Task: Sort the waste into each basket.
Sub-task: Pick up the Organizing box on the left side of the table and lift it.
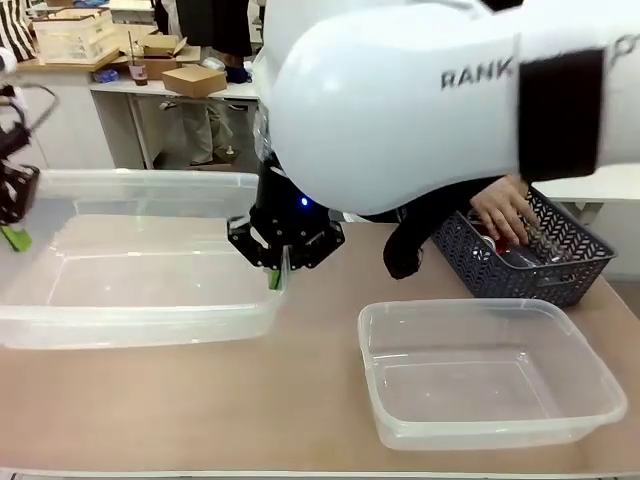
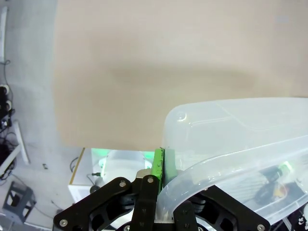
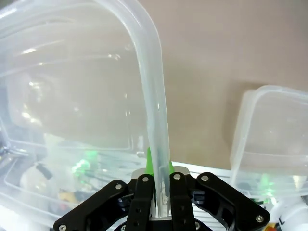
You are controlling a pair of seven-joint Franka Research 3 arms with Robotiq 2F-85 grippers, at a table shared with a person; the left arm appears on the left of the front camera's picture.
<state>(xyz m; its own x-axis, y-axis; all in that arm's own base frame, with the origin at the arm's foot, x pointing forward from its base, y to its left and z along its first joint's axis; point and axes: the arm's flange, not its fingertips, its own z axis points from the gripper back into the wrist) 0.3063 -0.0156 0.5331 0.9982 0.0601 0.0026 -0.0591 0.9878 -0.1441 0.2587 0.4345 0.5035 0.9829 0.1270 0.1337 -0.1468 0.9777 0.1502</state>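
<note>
- Progress: sorting looks barely begun, as I judge it. Neither clear tub holds anything I can see, and the only waste on show lies in the blue basket.
- The large clear tub (image 1: 150,181) is held up over the left of the table (image 1: 300,400), empty. Both grippers hold it by the rim, so the step in hand seems to be placing this tub, not moving waste.
- The left gripper (image 1: 14,230) is clamped on the tub's left end. In the left wrist view its green pads (image 2: 158,166) pinch the rim by a rounded corner.
- The right gripper (image 1: 280,262) is clamped on the tub's right end. In the right wrist view the rim runs straight up between its closed fingers.
- The smaller clear tub (image 1: 460,303) stands at the front right, empty and apart from the large one.
- The dark blue lattice basket (image 1: 520,282) stands just behind the smaller tub, and a person's hand (image 1: 503,215) reaches into it.
- The waste (image 1: 487,243) shows as a bit of red and some clear, shiny plastic under that hand, inside the basket.
- All the sorting itself is left to do, as far as I can tell.
- Counts:
  - two clear tubs
  - one blue basket
  - two grippers
  - one hand
  - the waste pieces are too hidden to count
</note>
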